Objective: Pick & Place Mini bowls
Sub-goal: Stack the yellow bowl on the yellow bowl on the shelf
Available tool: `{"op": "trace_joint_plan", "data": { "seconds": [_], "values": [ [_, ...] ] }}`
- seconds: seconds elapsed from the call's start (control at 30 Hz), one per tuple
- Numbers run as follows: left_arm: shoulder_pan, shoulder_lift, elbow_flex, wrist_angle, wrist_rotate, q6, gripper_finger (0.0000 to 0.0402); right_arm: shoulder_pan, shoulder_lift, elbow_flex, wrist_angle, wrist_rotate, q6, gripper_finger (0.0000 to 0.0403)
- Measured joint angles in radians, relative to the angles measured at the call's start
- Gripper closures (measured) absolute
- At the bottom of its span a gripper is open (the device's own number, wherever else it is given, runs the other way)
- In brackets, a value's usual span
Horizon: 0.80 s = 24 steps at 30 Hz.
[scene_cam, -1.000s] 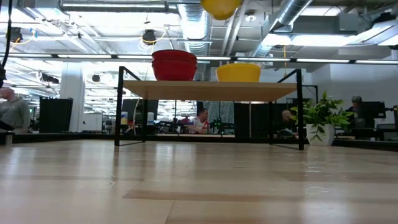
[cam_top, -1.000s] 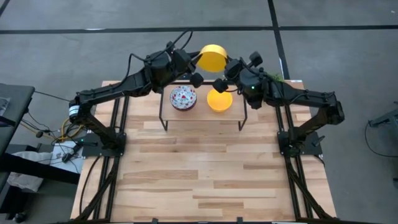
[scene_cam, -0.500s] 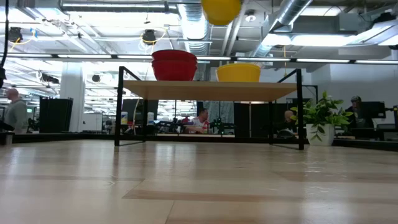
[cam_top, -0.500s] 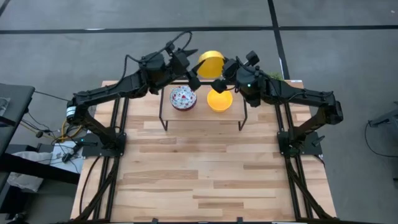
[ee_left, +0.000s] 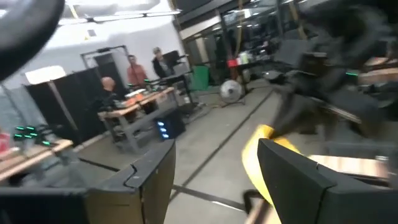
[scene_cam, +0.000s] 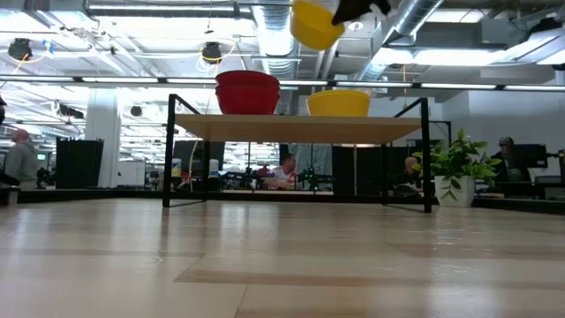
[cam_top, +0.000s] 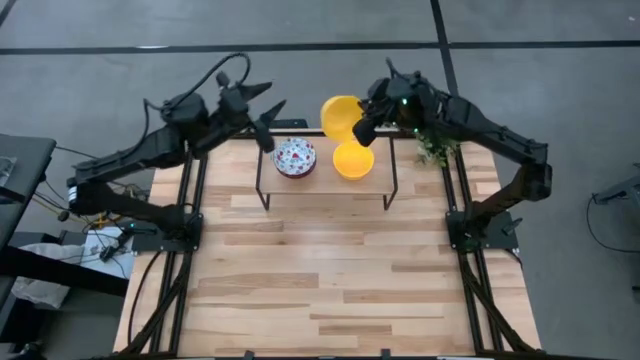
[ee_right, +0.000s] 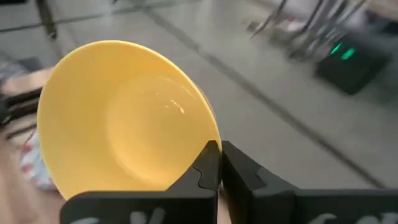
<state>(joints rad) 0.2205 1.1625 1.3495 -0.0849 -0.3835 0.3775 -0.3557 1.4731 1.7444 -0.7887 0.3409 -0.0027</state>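
Observation:
A plain yellow mini bowl (cam_top: 338, 113) hangs in the air above the far edge of a small raised shelf (cam_top: 325, 180), tipped on its side, with my right gripper (ee_right: 219, 163) shut on it. On the shelf rest a stack of red speckled mini bowls (cam_top: 295, 157) and another yellow mini bowl (cam_top: 352, 161), each on its base. My left gripper (cam_top: 268, 113) stands open to the left of the held bowl, apart from it, with nothing between its fingers. My right gripper pinches the yellow bowl's rim (ee_right: 208, 140) between its two fingers, at the free ends. The fingers come from the table's right side. The bowl is lifted clear above the shelf and tilted, its hollow turned toward the gripper.
A small green plant (cam_top: 435, 147) stands at the table's far right, under my right arm. The shelf's black legs (scene_cam: 168, 150) stand on the far part of the wooden table (cam_top: 320, 280). People and desks show in the room behind.
My left gripper has opened, let go of the yellow bowl and drawn back toward the table's left edge. The bowl stays in my right gripper, which has come down a little with it toward the shelf; the bowl has tipped.

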Motion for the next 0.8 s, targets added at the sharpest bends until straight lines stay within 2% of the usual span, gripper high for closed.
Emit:
{"op": "trace_joint_plan", "data": {
  "seconds": [0.23, 0.5, 0.7, 0.8],
  "values": [
    [-0.033, -0.187, -0.203, -0.001, 0.101, -0.111, 0.0176, -0.112, 0.000, 0.008, -0.116, -0.285, 0.039, 0.0402],
    [-0.046, -0.360, -0.384, 0.000, 0.166, -0.257, 0.0176, -0.177, 0.015, 0.009, -0.220, -0.445, 0.055, 0.0403],
    [-0.046, -0.413, -0.496, 0.004, 0.292, -0.315, 0.0175, -0.193, 0.021, 0.007, -0.259, -0.533, 0.068, 0.0403],
    [-0.046, -0.425, -0.535, 0.010, 0.310, -0.353, 0.0174, -0.199, 0.021, 0.007, -0.281, -0.584, 0.090, 0.0403]
  ]
}}
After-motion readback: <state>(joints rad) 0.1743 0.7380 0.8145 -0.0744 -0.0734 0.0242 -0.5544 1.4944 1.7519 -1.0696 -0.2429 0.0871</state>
